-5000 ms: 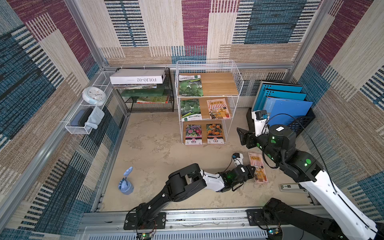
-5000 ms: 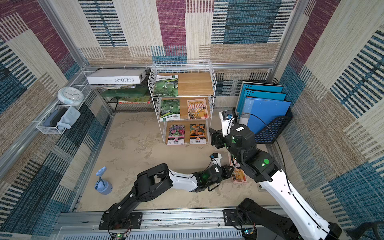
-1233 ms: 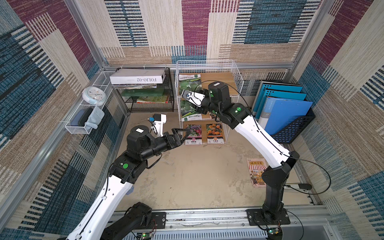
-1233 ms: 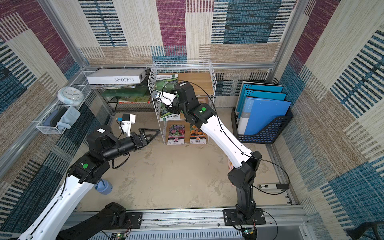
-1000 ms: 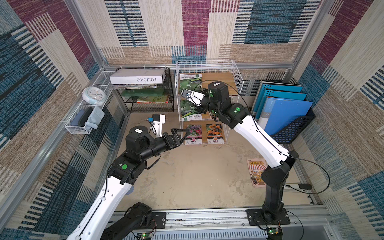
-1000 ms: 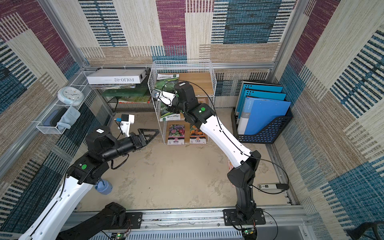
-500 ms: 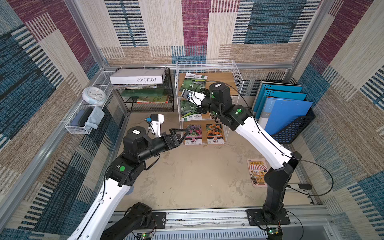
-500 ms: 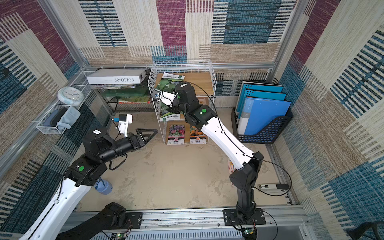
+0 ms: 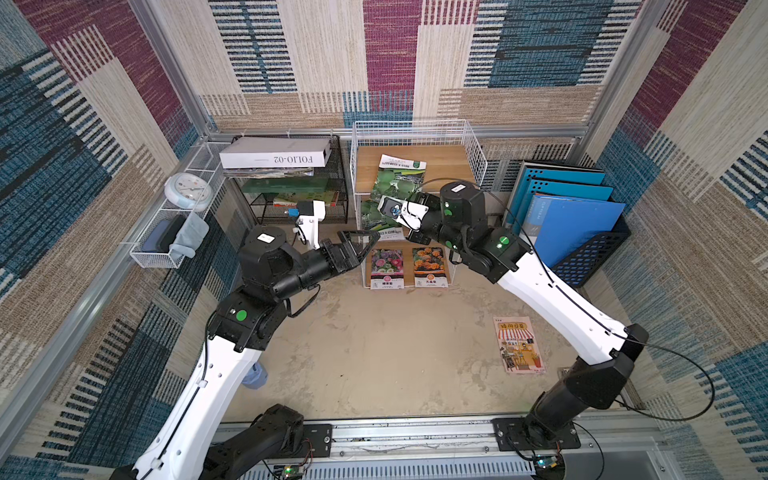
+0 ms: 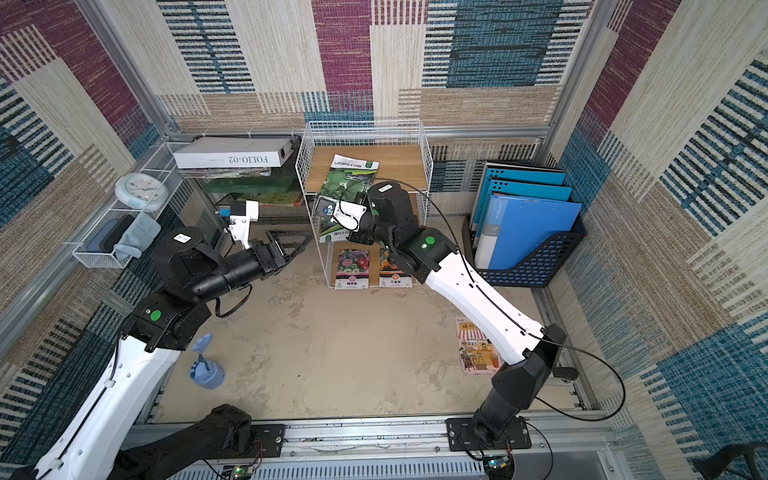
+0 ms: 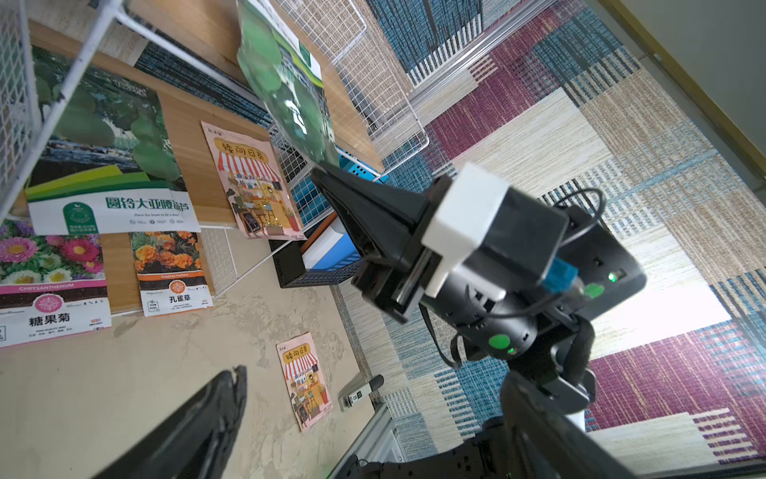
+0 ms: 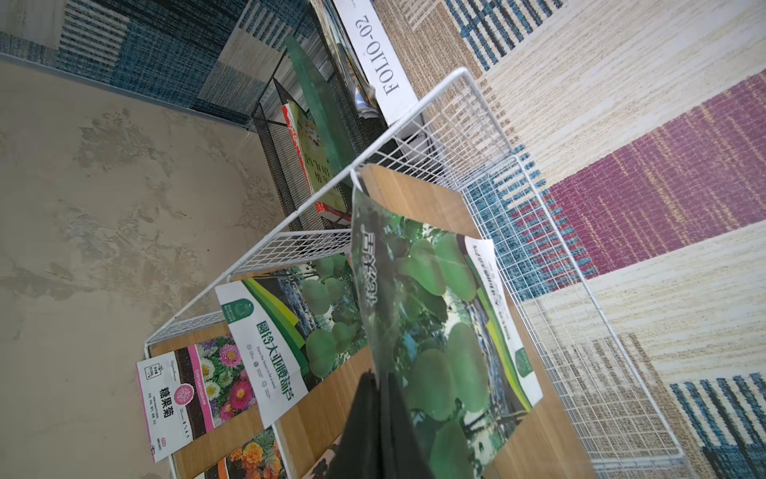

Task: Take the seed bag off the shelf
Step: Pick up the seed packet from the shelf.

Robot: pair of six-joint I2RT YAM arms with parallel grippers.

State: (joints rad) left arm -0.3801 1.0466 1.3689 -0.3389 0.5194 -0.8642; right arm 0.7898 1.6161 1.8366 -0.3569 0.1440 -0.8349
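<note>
The shelf [image 9: 415,123] is a white wire rack with wooden boards at the back centre, in both top views [image 10: 365,123]. A green seed bag [image 9: 398,178] [image 10: 348,176] lies askew on its top board, its near edge raised. My right gripper [image 12: 378,377] is shut on that near edge, also seen in the left wrist view [image 11: 321,172]. The seed bag [image 12: 431,307] tilts up from the board. My left gripper [image 9: 372,243] hangs open and empty beside the shelf's left side, at about the top board's height.
More packets fill the lower tiers: a green one [image 12: 273,344], a pink one [image 11: 248,182], two flower packets [image 9: 387,268] at the bottom. A pink packet [image 9: 518,345] lies on the floor. A black mesh rack [image 9: 299,203] stands to the left, blue folders [image 9: 569,216] to the right.
My right gripper has shut on the green seed bag's near edge and pulled it up and askew. The left arm has risen and moved left, its gripper now open.
</note>
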